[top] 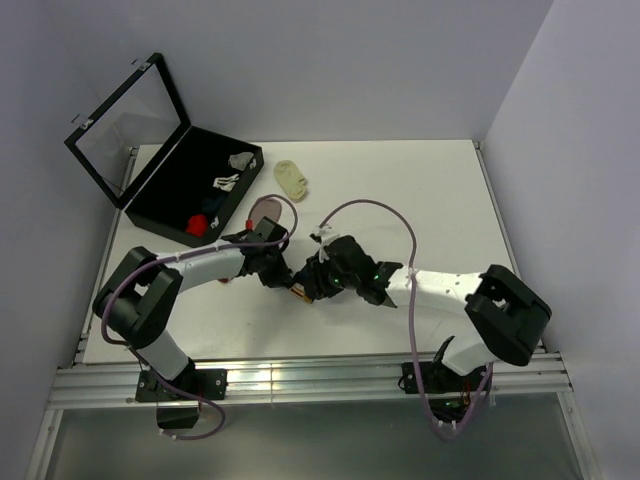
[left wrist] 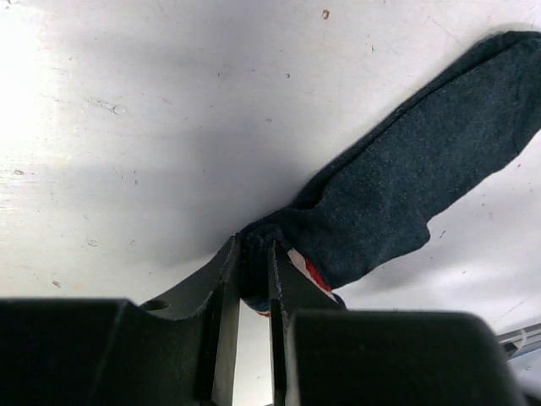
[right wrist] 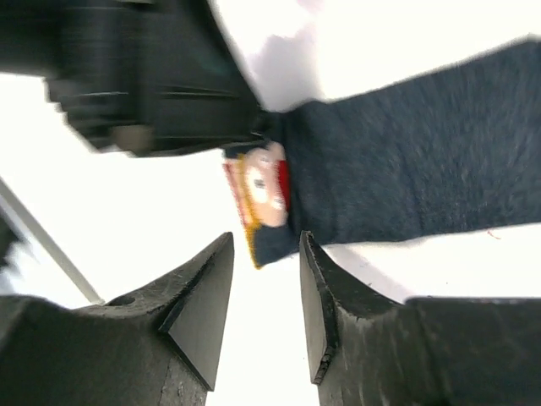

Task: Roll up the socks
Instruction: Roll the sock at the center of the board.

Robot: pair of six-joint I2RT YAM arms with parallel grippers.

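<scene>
Left end effector (left wrist: 255, 283) on navy sock (left wrist: 406, 186)

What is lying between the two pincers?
The patterned end of the navy sock: the left pincer pinches it, and the right pincer stands open right by it. The right wrist view shows this.

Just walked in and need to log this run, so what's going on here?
The left gripper is pinched on the patterned end of the navy sock, which lies stretched out on the table. The right gripper stands open beside that same end, holding nothing. No roll is formed yet.
</scene>
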